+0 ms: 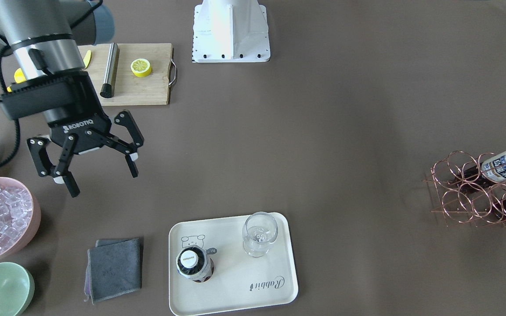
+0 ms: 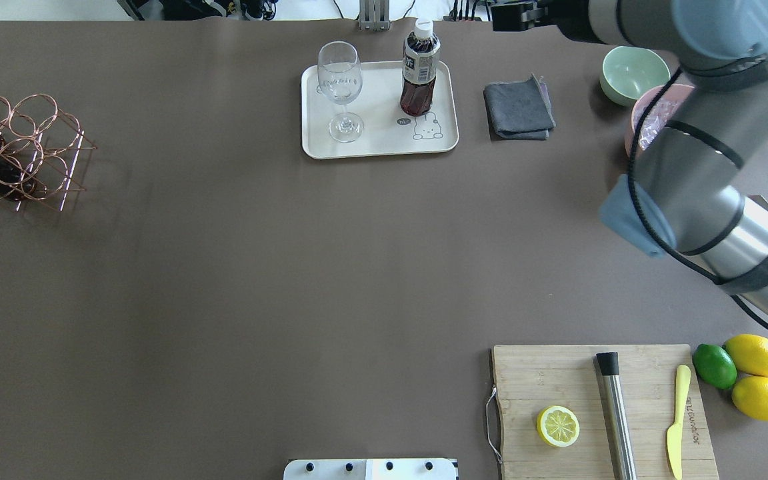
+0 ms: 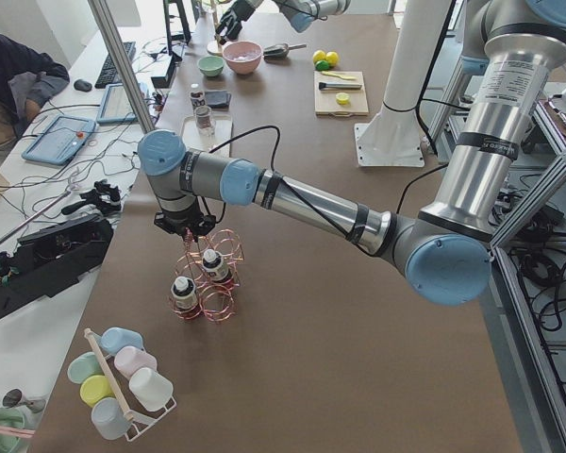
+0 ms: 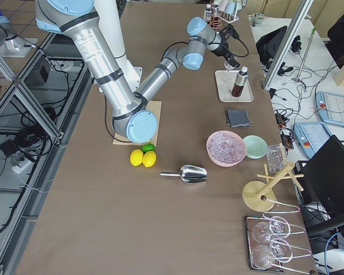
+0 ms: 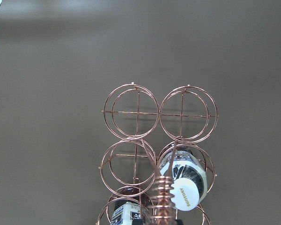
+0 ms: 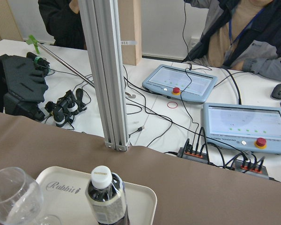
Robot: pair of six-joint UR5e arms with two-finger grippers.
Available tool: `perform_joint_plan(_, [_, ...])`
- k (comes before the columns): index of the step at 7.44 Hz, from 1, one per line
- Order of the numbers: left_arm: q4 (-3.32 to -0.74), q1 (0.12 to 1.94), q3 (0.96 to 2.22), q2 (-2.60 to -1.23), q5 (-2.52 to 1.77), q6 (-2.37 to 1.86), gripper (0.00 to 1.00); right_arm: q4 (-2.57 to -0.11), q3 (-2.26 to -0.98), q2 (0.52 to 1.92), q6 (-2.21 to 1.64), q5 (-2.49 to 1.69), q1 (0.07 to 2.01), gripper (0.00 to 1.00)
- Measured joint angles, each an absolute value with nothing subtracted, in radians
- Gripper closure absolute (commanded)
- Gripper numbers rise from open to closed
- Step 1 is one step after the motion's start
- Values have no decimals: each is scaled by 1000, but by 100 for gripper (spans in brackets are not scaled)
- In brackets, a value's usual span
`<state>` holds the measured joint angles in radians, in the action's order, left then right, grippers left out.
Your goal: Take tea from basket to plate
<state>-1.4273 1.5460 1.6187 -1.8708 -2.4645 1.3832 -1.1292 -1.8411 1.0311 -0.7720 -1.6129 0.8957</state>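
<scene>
One tea bottle (image 1: 193, 263) stands upright on the cream plate (image 1: 235, 285), next to a clear stemmed glass (image 1: 259, 232). It also shows in the overhead view (image 2: 419, 67) and the right wrist view (image 6: 105, 197). The copper wire basket (image 1: 459, 193) holds two more tea bottles (image 1: 505, 164), standing in its rings. My right gripper (image 1: 103, 182) is open and empty, raised over the table, apart from the plate. My left gripper (image 3: 193, 225) hangs right above the basket (image 5: 136, 112); it is closed on the basket's handle.
A cutting board (image 1: 147, 87) holds a lemon half (image 1: 141, 67), a metal rod and a yellow knife. A pink bowl of ice (image 1: 2, 219), a green bowl (image 1: 0, 289) and a grey cloth (image 1: 114, 267) lie near the plate. Operators sit beyond the table's far edge.
</scene>
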Motion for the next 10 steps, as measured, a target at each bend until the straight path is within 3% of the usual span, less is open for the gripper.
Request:
perform_joint_plan(2, [-1425, 1544, 1623, -1868, -2473, 1378, 100, -1270, -1975, 1173, -759, -1722, 1000, 0])
perform_joint_plan(6, [-1422, 1536, 1624, -1867, -2487, 1343, 100, -1421, -1989, 1479, -390, -1893, 1222, 0])
perform_joint_plan(10, [-1423, 1531, 1623, -1868, -2488, 1308, 100, -1671, -1811, 1536, -71, -2244, 1448, 0])
